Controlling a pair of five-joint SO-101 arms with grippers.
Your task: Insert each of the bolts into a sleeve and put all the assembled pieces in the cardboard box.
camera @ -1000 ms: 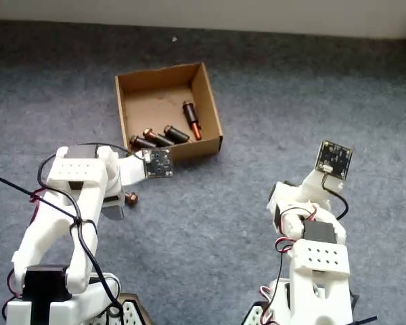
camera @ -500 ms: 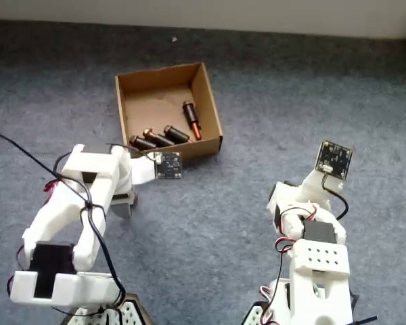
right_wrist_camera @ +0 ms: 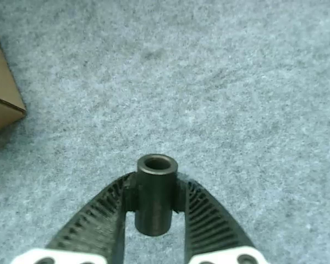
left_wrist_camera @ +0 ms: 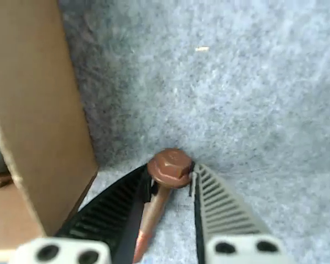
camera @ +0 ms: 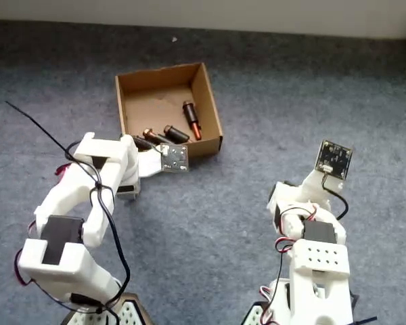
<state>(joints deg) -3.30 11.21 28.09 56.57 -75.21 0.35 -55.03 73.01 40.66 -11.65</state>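
The bolt (left_wrist_camera: 153, 214) sits low in the centre of the left wrist frame, its copper hex head at the finger ends and its shank running back toward the camera. The left gripper (left_wrist_camera: 171, 171) is drawn in narrow and is still closing around it just under the head. It looks like a small, stiff, light metal part with a smooth shank, so it may swivel between the ribbed pads. A hold close under the head, with the tip left free, seems best for lining it up.

The sleeve (right_wrist_camera: 154, 212) stands low in the centre of the right wrist frame, a dark rigid tube with its open bore toward the camera. The right gripper (right_wrist_camera: 155, 190) clasps it around the middle. Being round, it could twist in the grip, but a mid-body hold leaves the bore free for the bolt.

The cardboard box (camera: 210, 108) lies in the upper left-centre of the high frame on grey carpet (camera: 291, 81), with four assembled pieces (camera: 176, 133) inside. In the left wrist frame its wall is close beside the bolt.
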